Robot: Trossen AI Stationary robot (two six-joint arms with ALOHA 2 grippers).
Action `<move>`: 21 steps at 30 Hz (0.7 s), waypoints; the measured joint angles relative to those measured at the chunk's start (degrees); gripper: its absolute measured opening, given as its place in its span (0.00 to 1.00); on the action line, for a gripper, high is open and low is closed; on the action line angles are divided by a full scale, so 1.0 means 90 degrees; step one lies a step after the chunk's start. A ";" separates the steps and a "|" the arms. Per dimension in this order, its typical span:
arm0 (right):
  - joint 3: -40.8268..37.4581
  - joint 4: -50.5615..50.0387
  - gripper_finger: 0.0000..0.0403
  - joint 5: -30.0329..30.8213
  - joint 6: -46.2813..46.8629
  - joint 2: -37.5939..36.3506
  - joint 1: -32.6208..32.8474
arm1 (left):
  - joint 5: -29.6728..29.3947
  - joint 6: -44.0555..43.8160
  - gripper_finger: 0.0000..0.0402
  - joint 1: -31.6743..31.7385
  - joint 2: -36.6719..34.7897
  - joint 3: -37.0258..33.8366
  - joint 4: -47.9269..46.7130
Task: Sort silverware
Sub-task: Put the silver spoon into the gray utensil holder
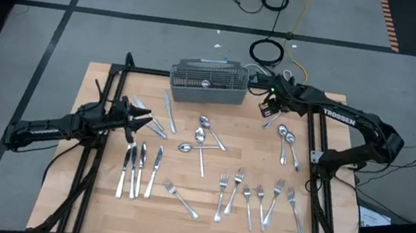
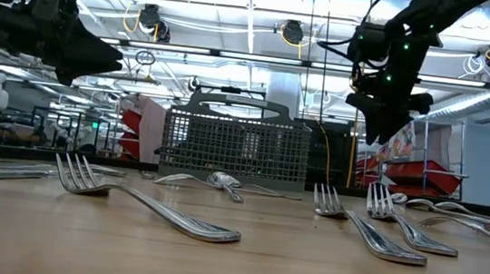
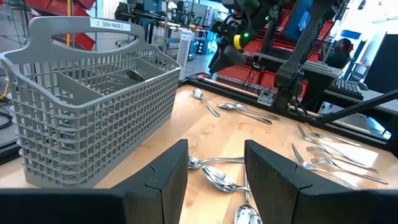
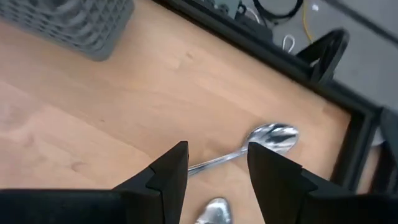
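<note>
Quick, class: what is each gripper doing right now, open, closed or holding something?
Left gripper: open, holding nothing.
Right gripper: open, empty, above a spoon.

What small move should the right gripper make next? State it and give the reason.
Probably lower straight down onto the spoon beneath it. The right gripper hangs open and empty above the table near the basket, that spoon's handle running across the gap from finger to finger in the wrist view. The left gripper waits open over the table's left side.
</note>
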 joint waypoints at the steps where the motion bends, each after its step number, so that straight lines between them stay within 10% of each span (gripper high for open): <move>1: 0.0000 -0.0001 0.39 -0.0083 0.0199 0.0017 -0.0002 | 0.0000 0.0000 0.41 -0.0002 0.0002 0.0000 0.0003; 21: -0.0573 0.0432 0.39 -0.0117 0.3454 0.0065 -0.0088 | 0.0002 -0.0189 0.41 0.0000 -0.0001 -0.0005 -0.0022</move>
